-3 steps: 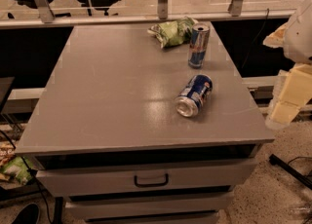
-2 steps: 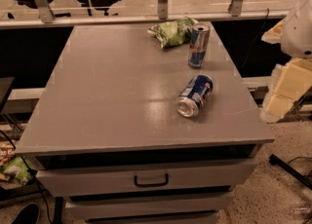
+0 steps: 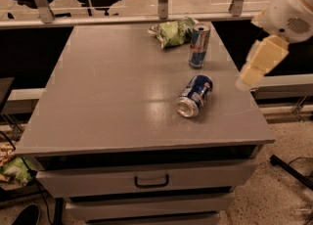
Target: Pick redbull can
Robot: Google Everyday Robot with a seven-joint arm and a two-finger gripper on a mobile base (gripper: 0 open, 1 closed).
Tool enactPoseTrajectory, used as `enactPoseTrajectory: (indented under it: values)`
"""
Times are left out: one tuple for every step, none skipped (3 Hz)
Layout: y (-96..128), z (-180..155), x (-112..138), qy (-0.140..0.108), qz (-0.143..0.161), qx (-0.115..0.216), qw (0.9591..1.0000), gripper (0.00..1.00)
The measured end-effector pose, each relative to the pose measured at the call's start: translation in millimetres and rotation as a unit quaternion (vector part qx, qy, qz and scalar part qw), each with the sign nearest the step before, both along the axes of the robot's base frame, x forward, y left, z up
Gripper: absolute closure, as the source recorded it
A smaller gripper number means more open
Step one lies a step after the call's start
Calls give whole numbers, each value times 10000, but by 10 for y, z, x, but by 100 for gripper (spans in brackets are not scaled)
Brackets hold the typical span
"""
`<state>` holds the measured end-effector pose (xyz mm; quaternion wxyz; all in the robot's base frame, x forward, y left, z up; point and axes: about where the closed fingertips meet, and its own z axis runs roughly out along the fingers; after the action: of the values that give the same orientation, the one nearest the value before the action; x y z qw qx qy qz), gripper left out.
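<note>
The grey counter [image 3: 98, 97] carries the redbull can [image 3: 199, 46] upright. My tool [image 3: 248, 76] hangs beyond its right edge. It is fully open.

redbull can [image 3: 199, 46]: glossy metal
soda can [image 3: 194, 96]: shiny metal
table top [image 3: 107, 87]: smooth grey, faint sheen
bag [image 3: 172, 32]: crinkled glossy plastic
gripper [image 3: 250, 74]: smooth matt cream plastic, just off the table's right edge

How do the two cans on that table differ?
The redbull can stands upright; the soda can lies on its side. The redbull can is slim and blue-and-silver; the soda can is wider and dark blue. Both rest on the table, untouched; the end effector hovers beside its right edge.
</note>
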<state>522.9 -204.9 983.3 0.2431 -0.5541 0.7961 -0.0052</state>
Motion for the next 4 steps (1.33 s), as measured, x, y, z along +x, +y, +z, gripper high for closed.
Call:
enactPoseTrajectory:
  values:
    - [127,-39,474,-214,-224,356,9989,0]
    - [240,-157,939,-349,-532,645,9959,0]
    - [297,-298,1348,-419,-858,910,9913,0]
    - [377,-412,1636,-461,-1053,1063,9877,0]
